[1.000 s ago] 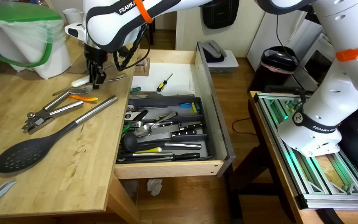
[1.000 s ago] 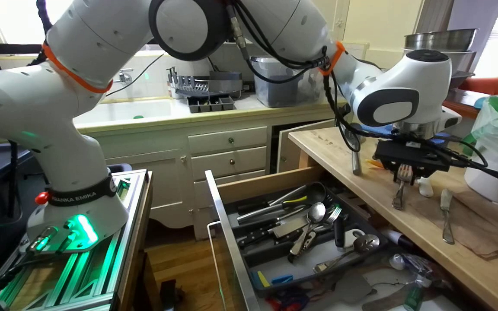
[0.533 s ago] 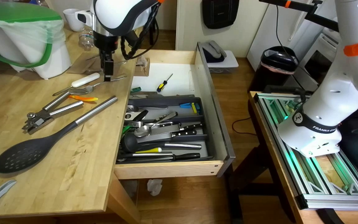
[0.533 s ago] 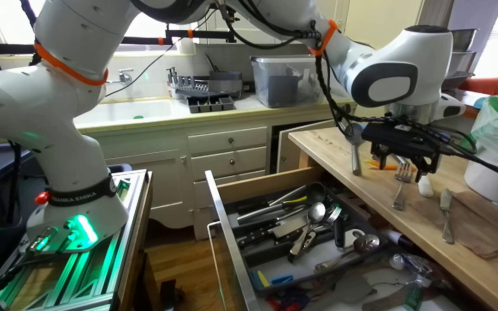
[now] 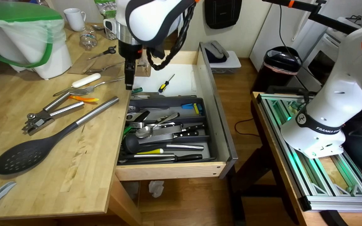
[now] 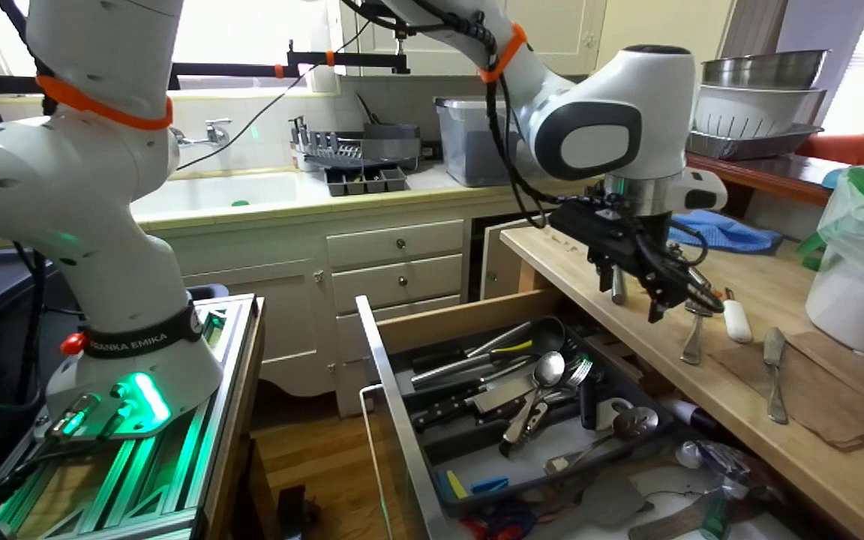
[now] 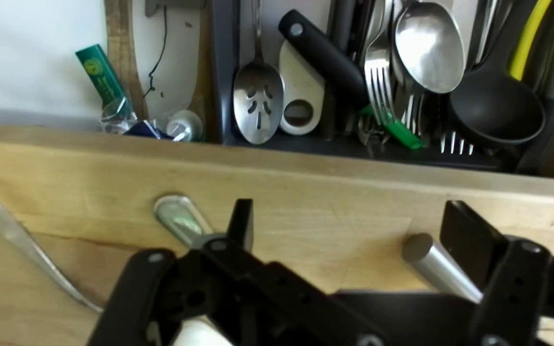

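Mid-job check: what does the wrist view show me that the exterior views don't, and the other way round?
Only the wrist view looks down through the gap between the fingers of the open gripper onto the tabletop.

Only the exterior views show the robot's base, the bucket and the blue cloth.

Shared: the gripper, fork handle, drawer, ladle and silver spoon.

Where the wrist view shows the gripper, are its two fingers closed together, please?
No, the gripper stands open, its black fingertips wide apart with the wooden tabletop visible between them.
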Tool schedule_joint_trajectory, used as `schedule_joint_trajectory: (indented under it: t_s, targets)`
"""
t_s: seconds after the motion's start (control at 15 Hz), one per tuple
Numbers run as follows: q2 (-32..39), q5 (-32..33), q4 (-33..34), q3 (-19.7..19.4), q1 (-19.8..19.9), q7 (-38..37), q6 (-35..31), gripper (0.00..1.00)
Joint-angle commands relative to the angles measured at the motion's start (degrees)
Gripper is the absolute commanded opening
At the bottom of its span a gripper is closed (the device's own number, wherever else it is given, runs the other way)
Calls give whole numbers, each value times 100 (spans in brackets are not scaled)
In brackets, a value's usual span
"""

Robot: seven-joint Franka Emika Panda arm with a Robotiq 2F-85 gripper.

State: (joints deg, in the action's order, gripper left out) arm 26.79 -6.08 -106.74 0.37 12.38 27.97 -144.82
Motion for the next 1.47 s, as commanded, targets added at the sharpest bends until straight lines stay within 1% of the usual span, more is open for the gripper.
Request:
schedule_joint_trajectory:
  t_s: [0.0, 0.13, 0.27, 0.4, 0.47, 0.53, 0.6, 0.8, 0.87, 0.93, 1.0, 1.2, 1.27, 1.33, 1.4]
  targets:
    - [-507, -255, -1463, 386, 214, 497, -1059, 100]
    - [-449, -454, -1909, 772, 451, 1084, -1575, 100]
    - [-324, -798, -2255, 1326, 838, 1857, -2046, 100]
    - [-23, -1031, -2457, 1838, 1273, 2541, -2741, 100]
    - [-173, -694, -2212, 1415, 857, 1816, -2227, 100]
    - [-102, -732, -2340, 1623, 1043, 2018, -2471, 100]
    - [-49, -726, -2399, 1723, 1152, 2115, -2587, 100]
    - [-7, -726, -2402, 1780, 1253, 2221, -2623, 100]
    - [100, -774, -2341, 1963, 1401, 2358, -2663, 100]
    - [151, -709, -2338, 1932, 1360, 2356, -2712, 100]
    - [258, -746, -2302, 2090, 1486, 2465, -2794, 100]
    - [494, -706, -2309, 2306, 1711, 2590, -3038, 100]
    - [564, -700, -2323, 2477, 1887, 2652, -3105, 100]
    - [636, -609, -2338, 2557, 2000, 2698, -3178, 100]
    - [669, -483, -2365, 2545, 2039, 2686, -3235, 100]
